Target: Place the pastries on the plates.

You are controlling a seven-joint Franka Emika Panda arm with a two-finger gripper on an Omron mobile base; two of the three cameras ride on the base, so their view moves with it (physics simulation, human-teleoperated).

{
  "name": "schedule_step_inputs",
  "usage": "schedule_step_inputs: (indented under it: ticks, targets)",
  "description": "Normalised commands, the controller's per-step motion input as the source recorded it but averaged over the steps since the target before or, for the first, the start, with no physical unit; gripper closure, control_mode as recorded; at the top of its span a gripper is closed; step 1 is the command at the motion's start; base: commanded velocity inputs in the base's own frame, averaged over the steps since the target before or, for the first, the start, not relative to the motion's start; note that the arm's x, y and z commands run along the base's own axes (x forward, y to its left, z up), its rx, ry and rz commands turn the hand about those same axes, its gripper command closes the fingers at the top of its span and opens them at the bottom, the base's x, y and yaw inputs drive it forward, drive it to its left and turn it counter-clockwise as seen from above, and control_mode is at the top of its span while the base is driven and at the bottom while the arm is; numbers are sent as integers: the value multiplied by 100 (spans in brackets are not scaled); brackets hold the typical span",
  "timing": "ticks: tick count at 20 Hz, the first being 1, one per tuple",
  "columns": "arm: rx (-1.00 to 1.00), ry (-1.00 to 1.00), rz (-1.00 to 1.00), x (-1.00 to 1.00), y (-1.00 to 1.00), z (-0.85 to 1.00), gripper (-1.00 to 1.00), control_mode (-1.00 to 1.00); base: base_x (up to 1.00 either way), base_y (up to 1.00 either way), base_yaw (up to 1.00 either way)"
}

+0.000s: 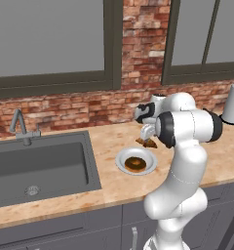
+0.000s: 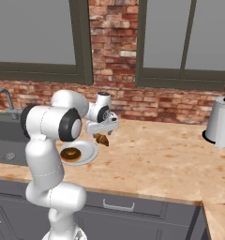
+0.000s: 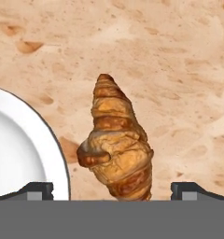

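Note:
A golden-brown croissant [image 3: 116,144] lies on the stone counter, just right of a white plate's rim [image 3: 58,144]. My gripper [image 3: 113,191] hangs open right above it, one fingertip [image 3: 37,190] on each side, neither touching it. From the base I see the croissant [image 1: 149,143] [image 2: 102,139] under the gripper [image 1: 147,133] [image 2: 103,130], behind the plate [image 1: 122,164] [image 2: 89,151]. On that plate sits the dark-glazed doughnut [image 1: 135,163] [image 2: 71,153]. My own arm covers part of the counter.
A grey sink [image 1: 38,166] with a faucet [image 1: 21,128] lies to the left. A white paper-towel roll [image 2: 221,123] stands at the far right by the brick wall. Open counter [image 2: 156,159] stretches right of the croissant.

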Motion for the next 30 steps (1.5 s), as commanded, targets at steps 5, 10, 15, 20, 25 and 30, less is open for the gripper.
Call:
schedule_step_inputs:
  ticks: [5, 10, 15, 20, 25, 30]
  targets:
    - [0, 0, 4, 4, 0, -12, -100, -100, 0, 0, 0]
    - [0, 0, 5, 0, 0, -9, -100, -100, 0, 0, 0]
    - [0, 0, 5, 0, 0, -7, -100, -100, 0, 0, 0]
    - [0, 0, 5, 0, 0, -9, -100, -100, 0, 0, 0]
    - [0, 0, 3, 0, 0, -16, -100, -100, 0, 0, 0]
    - [0, 0, 1, 0, 0, -6, -100, -100, 0, 0, 0]
